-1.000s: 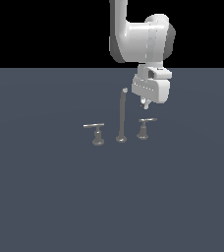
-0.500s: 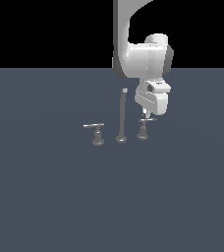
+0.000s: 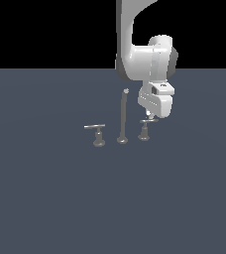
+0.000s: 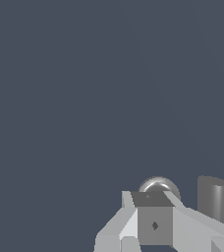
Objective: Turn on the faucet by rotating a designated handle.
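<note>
End effector (image 3: 150, 117): just above handle (image 3: 144, 130); spread or pinching, cannot tell.
Spout (image 3: 122, 116): upright, between the 2 handles.

The faucet (image 3: 122, 119) is a small grey metal set of three pieces standing in a row. In the middle is a tall thin spout with a pale tip. The handle (image 3: 144, 130), at the exterior view's right, stands upright on a round base with a short bar on top
</note>
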### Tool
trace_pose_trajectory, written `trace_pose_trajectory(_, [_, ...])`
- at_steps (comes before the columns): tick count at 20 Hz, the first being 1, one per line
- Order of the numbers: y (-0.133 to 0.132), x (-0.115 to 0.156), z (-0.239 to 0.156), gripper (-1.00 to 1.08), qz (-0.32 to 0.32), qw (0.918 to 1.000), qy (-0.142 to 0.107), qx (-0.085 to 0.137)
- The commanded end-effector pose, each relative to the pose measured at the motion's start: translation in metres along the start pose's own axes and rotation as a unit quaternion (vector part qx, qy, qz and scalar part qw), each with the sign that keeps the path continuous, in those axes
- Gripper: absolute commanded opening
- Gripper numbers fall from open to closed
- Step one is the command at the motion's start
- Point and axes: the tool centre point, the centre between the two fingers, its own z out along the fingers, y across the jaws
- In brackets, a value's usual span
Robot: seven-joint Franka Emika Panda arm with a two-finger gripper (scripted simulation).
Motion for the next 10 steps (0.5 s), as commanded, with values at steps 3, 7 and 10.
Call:
trace_pose_trajectory(3, [0.016, 0.010, 0.000, -1.00, 0.001, 1.0000, 0.000, 0.000])
trace_pose_trajectory(7, [0.014, 0.008, 0.000, -1.00, -0.003, 1.0000, 0.000, 0.004])
trace_pose_trajectory(10, [0.023, 0.008, 0.000, -1.00, -0.002, 1.0000, 0.000, 0.003])
